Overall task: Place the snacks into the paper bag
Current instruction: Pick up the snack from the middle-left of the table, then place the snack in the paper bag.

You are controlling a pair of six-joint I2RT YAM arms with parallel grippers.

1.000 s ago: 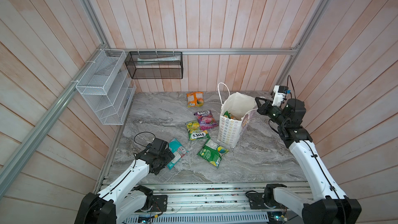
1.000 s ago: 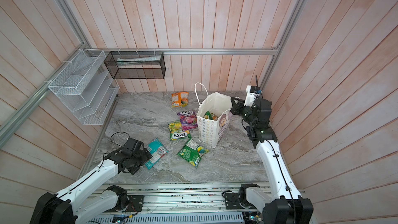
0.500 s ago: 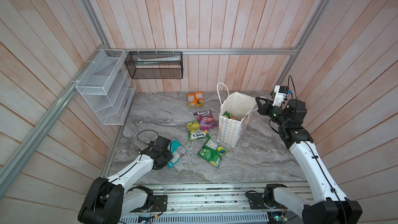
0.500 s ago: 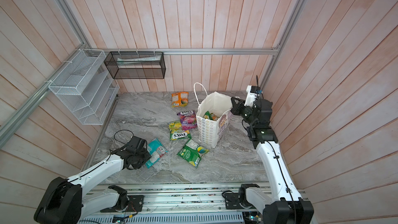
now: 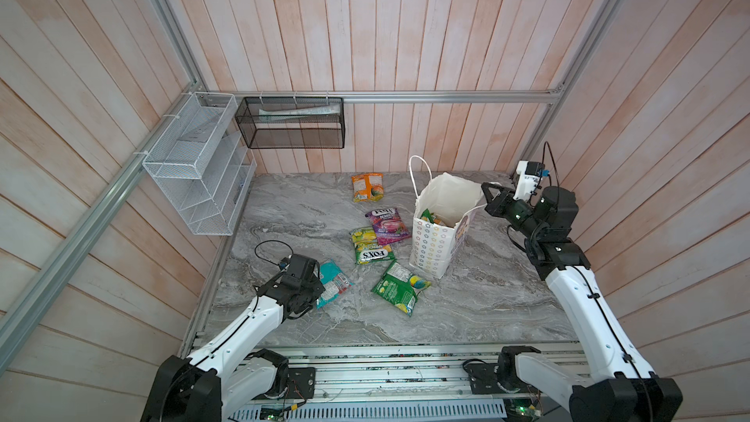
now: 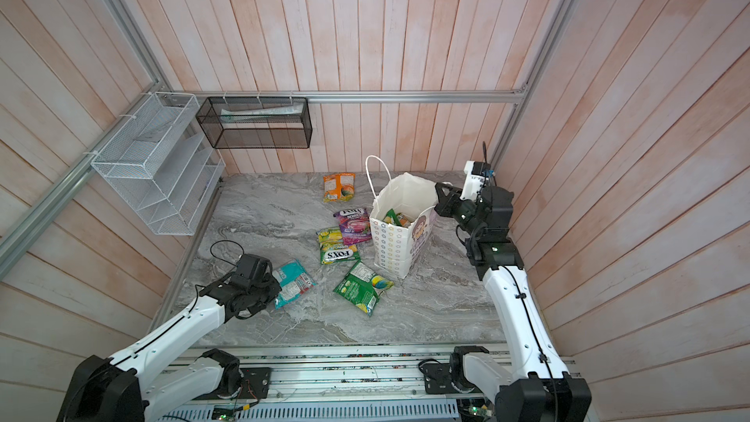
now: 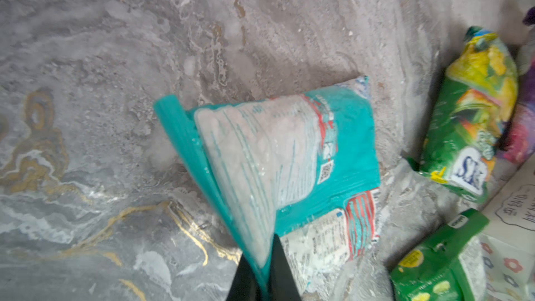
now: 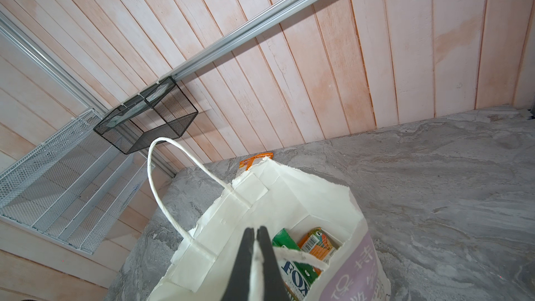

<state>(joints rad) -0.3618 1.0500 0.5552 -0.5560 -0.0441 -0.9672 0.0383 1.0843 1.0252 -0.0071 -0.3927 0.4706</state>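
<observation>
You have five pouches on the table (image 5: 487, 298), one each orange (image 5: 367, 187), purple (image 5: 386, 224), yellow-green (image 5: 371, 244), green (image 5: 399, 287) and teal (image 5: 333, 282), at least two more inside the one bag (image 5: 432, 243), one rack (image 5: 195, 180), one basket (image 5: 290, 123).

paper bag (image 5: 432, 237) mouth open above; snacks (image 5: 371, 247) alongside

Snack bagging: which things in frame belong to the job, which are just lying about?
Job: paper bag, held at its rim by right end effector; teal pouch, pinched by left end effector; green pouch; yellow-green pouch; purple pouch; orange pouch; pouches inside bag.
Lying about: white wire rack; black mesh basket.
</observation>
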